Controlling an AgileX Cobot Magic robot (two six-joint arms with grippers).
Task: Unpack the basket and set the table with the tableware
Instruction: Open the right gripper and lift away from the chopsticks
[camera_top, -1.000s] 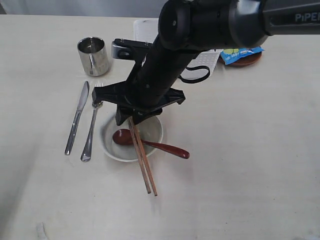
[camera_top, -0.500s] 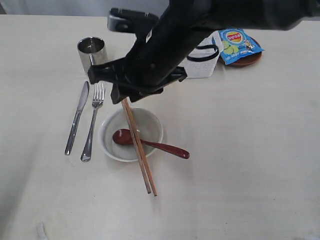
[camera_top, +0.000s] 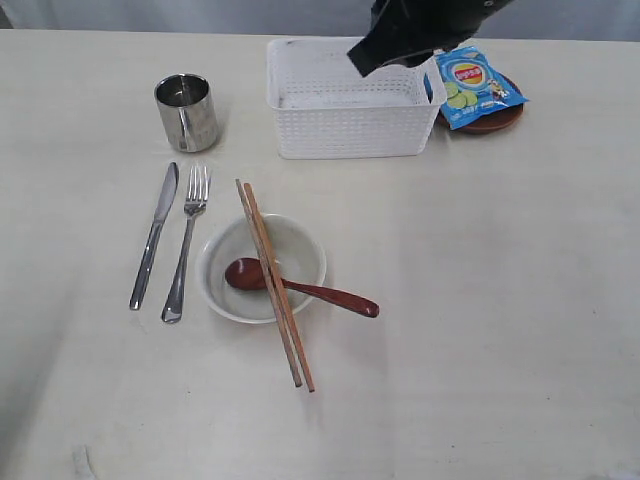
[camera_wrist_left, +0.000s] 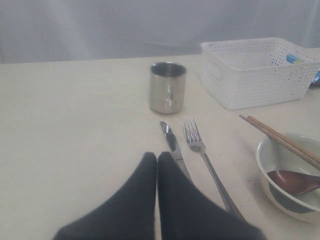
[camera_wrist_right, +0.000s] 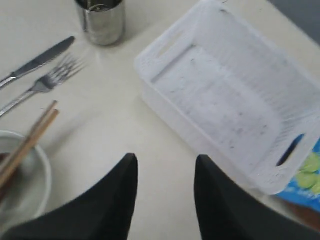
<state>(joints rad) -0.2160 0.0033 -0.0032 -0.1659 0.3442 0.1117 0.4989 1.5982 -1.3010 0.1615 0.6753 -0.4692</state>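
Observation:
The empty white basket (camera_top: 340, 100) stands at the back of the table (camera_top: 500, 300). To the left of it lie the steel cup (camera_top: 187, 110), knife (camera_top: 155, 235) and fork (camera_top: 187, 240). The white bowl (camera_top: 300, 250) holds the dark red spoon (camera_top: 320, 293), and two chopsticks (camera_top: 290, 340) rest across its rim. My right gripper (camera_wrist_right: 166, 160) is open and holds nothing, hovering over the table beside the basket (camera_wrist_right: 225, 100). My left gripper (camera_wrist_left: 157, 156) is shut and empty, well above the table, back from the knife (camera_wrist_left: 172, 145).
A blue snack bag (camera_top: 475, 85) lies on the brown plate (camera_top: 495, 122) right of the basket. My right arm (camera_top: 410, 35) shows only at the top edge, above the basket's right end.
My right arm has risen from over the bowl and swung back toward the basket, uncovering it. The chopsticks stay across the bowl where they were.

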